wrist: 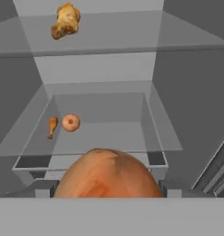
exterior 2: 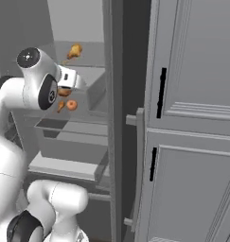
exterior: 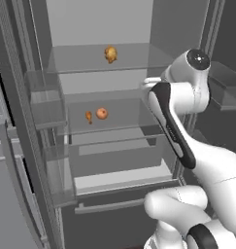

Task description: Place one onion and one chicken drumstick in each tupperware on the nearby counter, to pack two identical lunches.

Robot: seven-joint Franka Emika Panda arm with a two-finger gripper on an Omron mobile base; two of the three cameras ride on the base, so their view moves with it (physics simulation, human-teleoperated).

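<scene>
My gripper [wrist: 107, 186] is shut on one onion [wrist: 106, 174], a smooth orange-brown ball low in the hand view; that onion [exterior 2: 64, 92] also peeks out under the hand [exterior 2: 69, 79] in front of the open fridge. A second onion [exterior: 102, 113] [wrist: 70, 122] lies on the middle glass shelf, with the slim orange chicken drumstick [exterior: 89, 116] [wrist: 52, 126] just left of it. The chunky golden chicken drumstick [exterior: 110, 54] [wrist: 66, 20] rests on the shelf above. The tupperware and the counter are out of view.
The fridge has glass shelves [exterior: 114, 65] and a pale drawer [exterior: 119, 160] below them. Its open door with bins [exterior: 42, 112] stands at the left. Tall grey cabinet doors with black handles [exterior 2: 161, 92] and a fridge wall edge [exterior 2: 114, 118] close off the right.
</scene>
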